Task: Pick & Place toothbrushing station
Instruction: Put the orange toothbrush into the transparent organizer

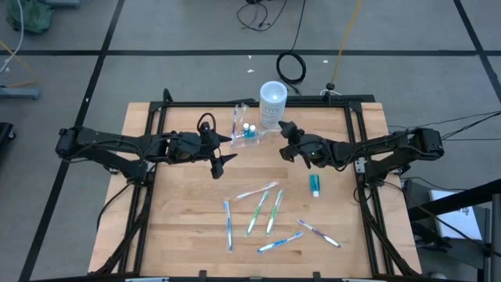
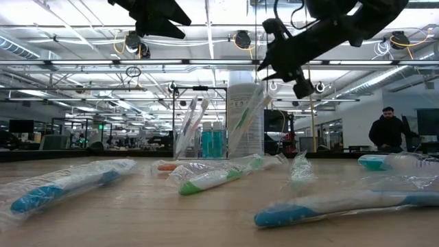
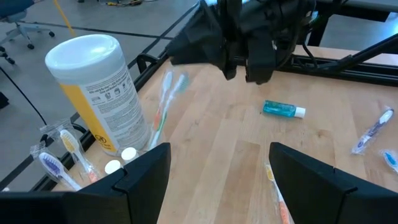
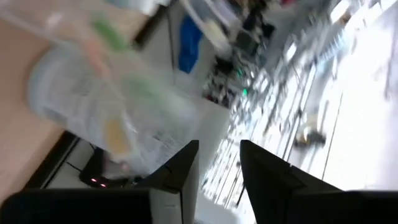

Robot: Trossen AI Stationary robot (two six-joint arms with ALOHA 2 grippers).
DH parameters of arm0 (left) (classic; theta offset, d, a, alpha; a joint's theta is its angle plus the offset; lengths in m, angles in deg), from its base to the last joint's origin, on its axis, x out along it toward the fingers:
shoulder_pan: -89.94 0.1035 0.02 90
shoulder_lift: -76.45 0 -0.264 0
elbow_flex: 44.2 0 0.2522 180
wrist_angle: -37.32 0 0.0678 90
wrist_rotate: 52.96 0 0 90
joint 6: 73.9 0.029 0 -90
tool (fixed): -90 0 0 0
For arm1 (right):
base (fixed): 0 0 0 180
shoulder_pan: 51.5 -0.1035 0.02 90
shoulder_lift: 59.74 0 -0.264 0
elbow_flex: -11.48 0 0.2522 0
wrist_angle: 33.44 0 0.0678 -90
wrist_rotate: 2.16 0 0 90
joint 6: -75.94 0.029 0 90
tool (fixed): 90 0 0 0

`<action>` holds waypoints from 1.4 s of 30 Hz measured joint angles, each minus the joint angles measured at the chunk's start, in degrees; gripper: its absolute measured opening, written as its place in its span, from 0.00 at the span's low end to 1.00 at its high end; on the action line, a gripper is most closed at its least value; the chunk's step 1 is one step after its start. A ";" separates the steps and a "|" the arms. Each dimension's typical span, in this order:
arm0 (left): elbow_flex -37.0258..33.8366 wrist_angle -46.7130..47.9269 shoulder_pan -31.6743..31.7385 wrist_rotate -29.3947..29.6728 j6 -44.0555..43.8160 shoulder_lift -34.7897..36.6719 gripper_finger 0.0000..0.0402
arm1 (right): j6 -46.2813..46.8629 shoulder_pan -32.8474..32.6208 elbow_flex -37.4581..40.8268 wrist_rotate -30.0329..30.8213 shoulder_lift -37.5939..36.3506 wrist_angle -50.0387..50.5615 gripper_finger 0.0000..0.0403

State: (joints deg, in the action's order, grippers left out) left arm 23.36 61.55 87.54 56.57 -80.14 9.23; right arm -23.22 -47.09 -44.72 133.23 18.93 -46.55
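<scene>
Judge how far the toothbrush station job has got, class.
Done: some wrapped brushes stand in the clear holder by the white cup. In hand: nothing; the right hand is beside the cup, the left hand open. Left: loose toothbrushes and toothpaste tube.

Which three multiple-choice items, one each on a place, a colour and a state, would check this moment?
1. Where does the small tube lie?
A. In the clear holder
B. On the bare table on the right arm's side
C. On the floor

2. What colour is the tube's body?
A. Red
B. Yellow
C. Teal

3. How is the left gripper?
A. Open and empty
B. Shut on a toothbrush
C. Shut on the canister

Key: 1 B, as the high view shows the small tube flat on the table below the right arm. 2 C, as its body is teal with a white cap. 3 A, as the left gripper shows its fingers wide apart with nothing between them.
</scene>
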 joint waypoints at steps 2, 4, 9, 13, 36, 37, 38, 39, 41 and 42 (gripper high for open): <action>0.00 0.02 0.01 0.00 0.00 0.00 0.68 | 1.33 -0.31 0.00 2.15 0.00 -3.56 0.26; -0.02 0.04 0.00 0.00 0.00 0.00 0.68 | 3.96 -0.36 0.00 2.49 0.00 -6.99 0.25; -0.01 0.03 0.01 0.00 0.00 0.00 0.68 | 22.44 -0.36 0.00 2.23 -0.02 -12.08 0.22; 0.00 0.04 0.00 -0.04 0.00 0.00 0.68 | 40.21 -0.27 0.00 0.43 -0.02 -11.98 0.20; 0.00 0.54 0.00 -0.13 -1.44 0.00 0.68 | 50.70 -5.08 -0.04 -27.75 -1.49 13.01 0.00; 0.00 0.54 0.00 -0.13 -1.46 0.00 0.68 | 51.09 -4.83 0.00 -27.67 -1.46 16.16 0.00; 0.00 0.54 0.00 -0.13 -1.46 0.00 0.68 | 51.50 -4.70 0.00 -27.49 -1.50 19.26 0.00; 0.00 0.54 0.00 -0.13 -1.46 0.00 0.68 | 51.83 -4.39 0.00 -27.46 -1.68 22.25 0.00; 0.00 0.53 0.00 -0.11 -1.46 0.00 0.68 | 52.07 -3.60 0.00 -27.26 -1.81 27.13 0.00; 0.00 0.52 0.00 -0.11 -1.46 0.00 0.68 | 52.73 -3.10 0.03 -26.45 -1.81 28.55 0.00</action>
State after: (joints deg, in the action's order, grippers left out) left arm 23.36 62.07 87.54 56.46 -81.61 9.23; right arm 29.51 -50.19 -44.69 106.78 17.13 -18.00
